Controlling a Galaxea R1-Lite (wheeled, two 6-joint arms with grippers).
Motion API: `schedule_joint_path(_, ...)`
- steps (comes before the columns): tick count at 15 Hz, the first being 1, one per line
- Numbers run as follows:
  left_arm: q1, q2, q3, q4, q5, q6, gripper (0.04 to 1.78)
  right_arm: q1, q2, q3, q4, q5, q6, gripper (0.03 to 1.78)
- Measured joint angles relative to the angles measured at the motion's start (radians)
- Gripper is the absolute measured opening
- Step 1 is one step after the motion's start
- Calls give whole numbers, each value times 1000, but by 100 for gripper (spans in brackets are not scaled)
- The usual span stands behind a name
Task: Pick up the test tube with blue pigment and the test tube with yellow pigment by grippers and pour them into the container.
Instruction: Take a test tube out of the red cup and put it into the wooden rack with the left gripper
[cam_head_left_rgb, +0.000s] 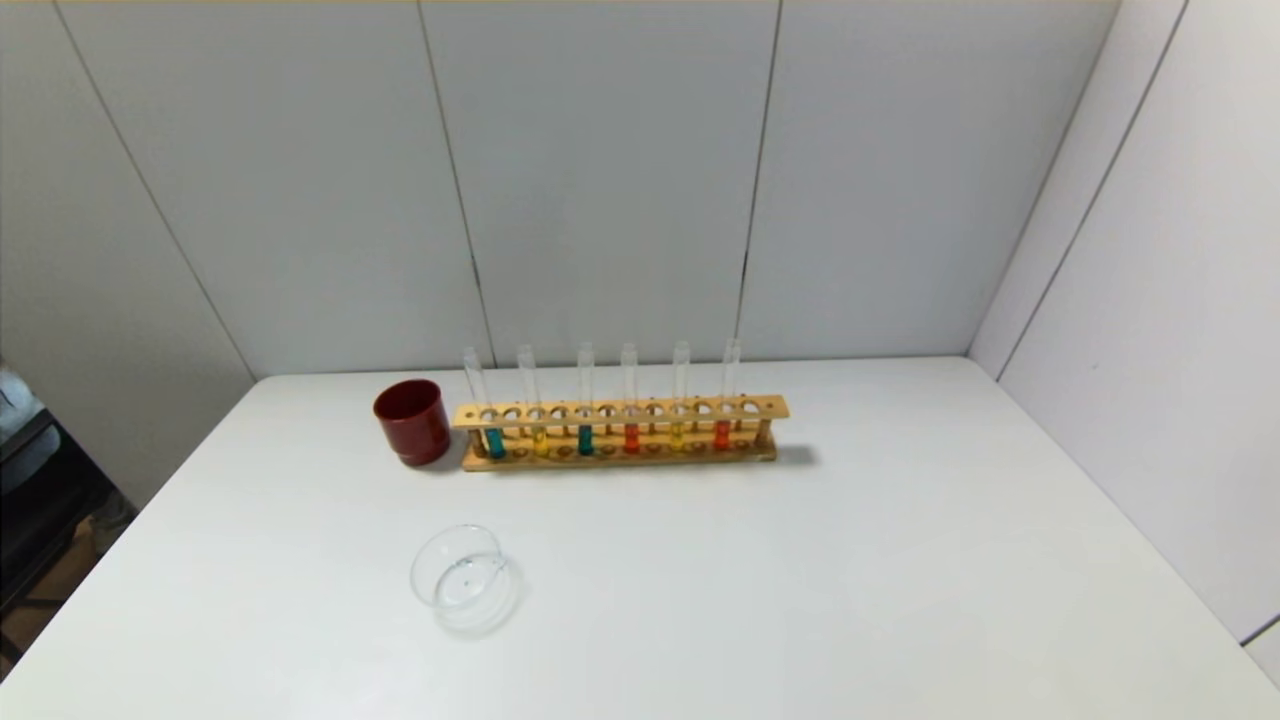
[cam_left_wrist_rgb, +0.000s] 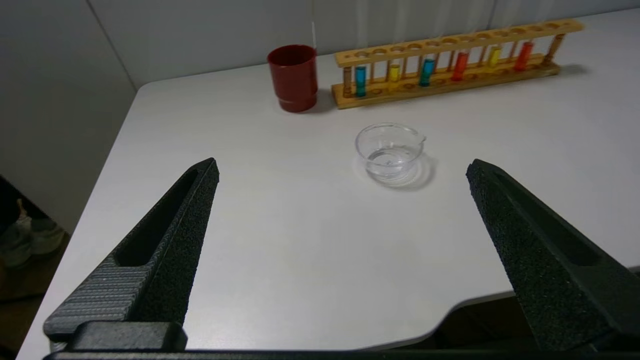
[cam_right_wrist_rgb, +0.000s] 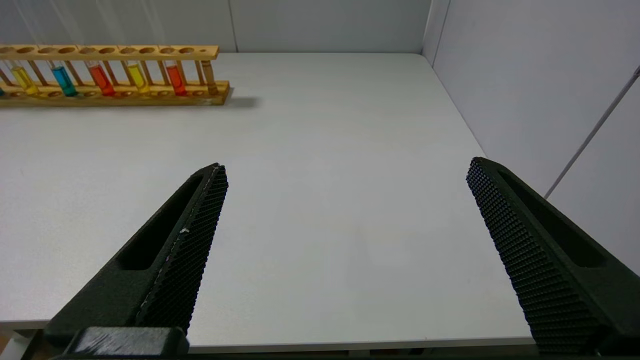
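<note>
6 test tubes (cam_head_left_rgb: 585, 405) in 1 wooden rack (cam_head_left_rgb: 620, 432), 1 red cup (cam_head_left_rgb: 412, 421), 1 clear glass dish (cam_head_left_rgb: 465, 578), 2 claws, 1 tabletop (cam_head_left_rgb: 850, 570)

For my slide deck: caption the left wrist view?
Open left claw facing glass dish, red cup and racked tubes.

White table (cam_head_left_rgb: 900, 560), grey panel walls.
Seamed grey panels (cam_head_left_rgb: 600, 180) behind and along the right side; dark floor clutter past the table's left edge.
</note>
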Motion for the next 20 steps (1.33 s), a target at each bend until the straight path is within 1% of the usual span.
schedule_joint_path(1,0,27,-50,34,-18,0,175,0,0,0,0,0,0,175)
schedule_joint_path(4,-11,166,-197,58,-32,-1,175,0,0,0,0,0,0,175)
schedule_joint_path(11,-27,670,-538,42,-37,1,175,0,0,0,0,0,0,175)
schedule_joint_path(14,-28,887,-611,-58,-43,1,175,0,0,0,0,0,0,175)
schedule_joint_path(16,-29,1020,-642,-146,-49,1,175,0,0,0,0,0,0,175)
schedule_joint_path(20,-32,1256,-691,-280,-69,0,175,0,0,0,0,0,0,175)
